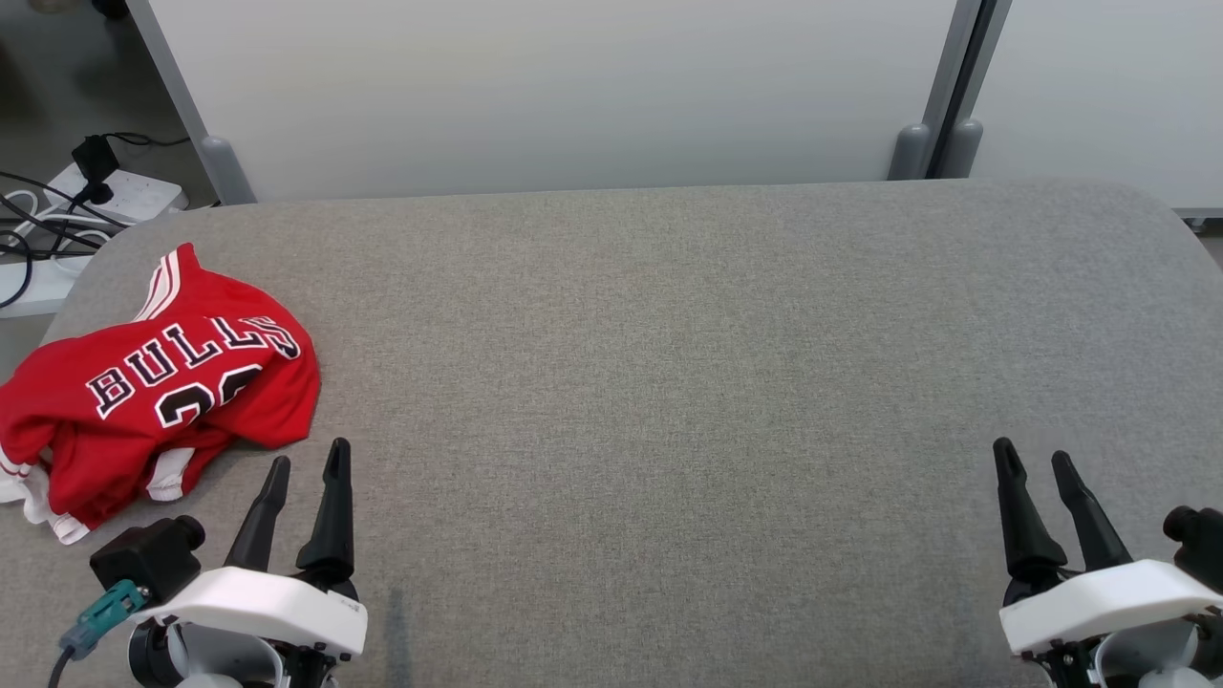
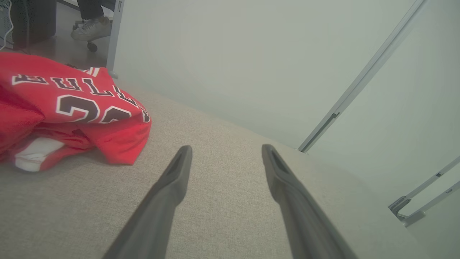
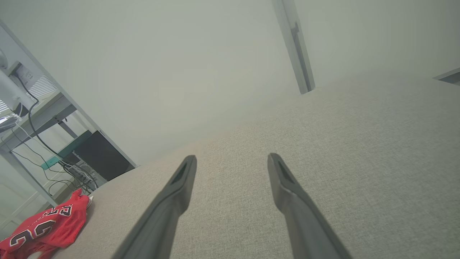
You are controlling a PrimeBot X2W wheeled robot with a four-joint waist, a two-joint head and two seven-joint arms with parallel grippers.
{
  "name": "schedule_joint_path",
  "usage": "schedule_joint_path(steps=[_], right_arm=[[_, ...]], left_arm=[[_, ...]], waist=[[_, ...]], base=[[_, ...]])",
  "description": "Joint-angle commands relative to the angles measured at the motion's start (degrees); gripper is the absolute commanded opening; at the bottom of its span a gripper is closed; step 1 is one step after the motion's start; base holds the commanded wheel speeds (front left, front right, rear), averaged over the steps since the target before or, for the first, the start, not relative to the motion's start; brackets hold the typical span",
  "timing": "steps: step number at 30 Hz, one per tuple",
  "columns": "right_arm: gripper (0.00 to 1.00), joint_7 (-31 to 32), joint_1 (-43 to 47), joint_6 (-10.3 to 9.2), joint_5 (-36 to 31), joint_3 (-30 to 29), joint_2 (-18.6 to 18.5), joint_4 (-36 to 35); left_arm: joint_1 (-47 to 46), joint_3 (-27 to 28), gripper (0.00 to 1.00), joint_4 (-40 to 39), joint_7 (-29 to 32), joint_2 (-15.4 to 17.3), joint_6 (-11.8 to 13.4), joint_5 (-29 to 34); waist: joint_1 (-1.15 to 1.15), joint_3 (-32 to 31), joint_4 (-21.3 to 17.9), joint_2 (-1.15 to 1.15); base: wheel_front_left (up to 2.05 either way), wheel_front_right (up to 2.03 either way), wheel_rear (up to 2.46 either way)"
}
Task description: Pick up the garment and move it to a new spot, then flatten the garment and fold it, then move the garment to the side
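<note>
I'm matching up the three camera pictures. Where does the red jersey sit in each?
Head view: jersey at the left edge, middle height.
Left wrist view: jersey upper left.
Right wrist view: jersey bottom left corner.
Shared landmark: the grey fabric tabletop under it.

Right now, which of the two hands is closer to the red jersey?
The left hand, beside the Bulls jersey; the right hand sits far across the grey padded surface.

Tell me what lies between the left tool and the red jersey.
Just bare grey fabric surface lies between the left tool and the red jersey, clearest in the head view.
</note>
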Motion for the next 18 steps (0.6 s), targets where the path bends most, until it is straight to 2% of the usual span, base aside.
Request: schedule_joint_path(steps=[1, 18], right_arm=[[1.00, -1.1, -0.7, 0.32, -2.4, 0.9, -0.5, -1.5], [1.00, -3.8, -0.3, 0.35, -14.4, 1.5, 0.0, -1.2]], left_arm=[[-1.5, 0.8, 1.00, -1.6, -0.9, 1.4, 0.4, 2.3], [-1.5, -0.8, 1.00, 0.5, -3.5, 2.5, 2.6, 12.8]], waist=[[0.00, 0.0, 0.0, 0.00], [0.00, -0.3, 0.1, 0.00]], base=[[0.00, 0.00, 0.00], [0.00, 0.00, 0.00]])
